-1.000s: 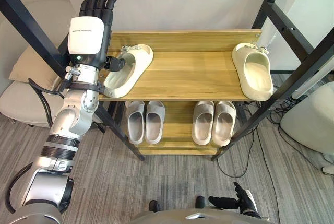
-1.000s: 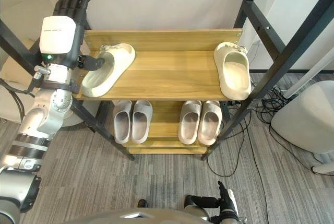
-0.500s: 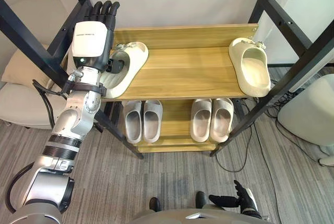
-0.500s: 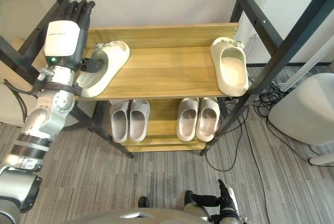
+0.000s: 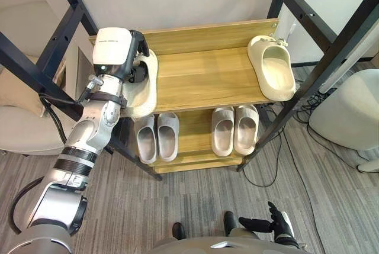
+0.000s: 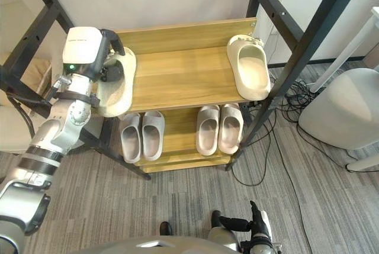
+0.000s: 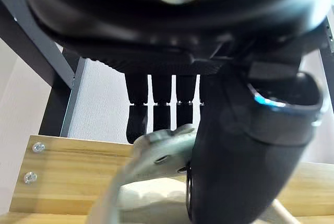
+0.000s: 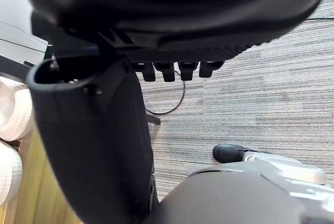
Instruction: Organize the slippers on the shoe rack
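A cream slipper [image 5: 145,90] lies at the left end of the rack's wooden top shelf [image 5: 201,79]. My left hand [image 5: 113,52] is over its toe end. In the left wrist view the fingers [image 7: 156,110] curl down behind the slipper's strap [image 7: 159,148] with the thumb [image 7: 245,151] in front of it. The matching cream slipper [image 5: 271,67] lies at the shelf's right end, heel toward me. My right hand [image 5: 269,225] hangs low near the floor with its fingers relaxed.
Two pairs of grey slippers [image 5: 157,137] [image 5: 234,129] stand on the lower shelf. Black frame posts [image 5: 323,58] rise on both sides of the rack. A beige cushion [image 5: 18,82] is at the left, a white rounded object [image 5: 349,118] at the right, cables [image 5: 278,153] on the floor.
The left hand's fingers, straight up before, have curled down over the left slipper's toe. That slipper has turned from slanting to nearly straight at the shelf's left edge. The camera has shifted.
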